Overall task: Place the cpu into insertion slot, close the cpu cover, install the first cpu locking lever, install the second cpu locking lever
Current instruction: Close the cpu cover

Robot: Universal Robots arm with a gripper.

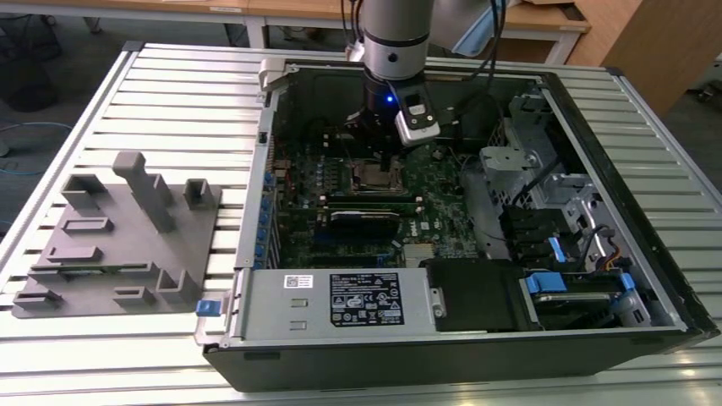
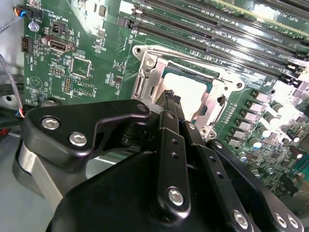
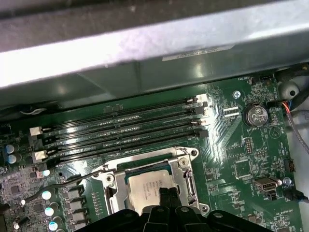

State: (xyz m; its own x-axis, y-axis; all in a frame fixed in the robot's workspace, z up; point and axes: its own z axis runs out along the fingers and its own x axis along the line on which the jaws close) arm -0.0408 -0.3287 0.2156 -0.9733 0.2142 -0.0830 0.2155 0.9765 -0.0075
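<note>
Already the cpu (image 3: pixel 145 186) sits in the slot (image 1: pixel 373 176) at the board's (image 1: pixel 440 190) twelve o'clock, cover (image 3: pixel 187 179) down; the hand (image 3: pixel 165 191), pressed together, touches the cpu; levers (image 3: pixel 72 178) seem unlatched.

1. In the exterior view, the arm (image 1: pixel 391 34) runs off the upper edge and the hand (image 1: pixel 376 152) hides part of the insertion slot (image 1: pixel 373 178).
2. In both wrist views, the hand covers one side of the cpu (image 2: pixel 190 93) and cpu cover (image 3: pixel 187 176).
</note>
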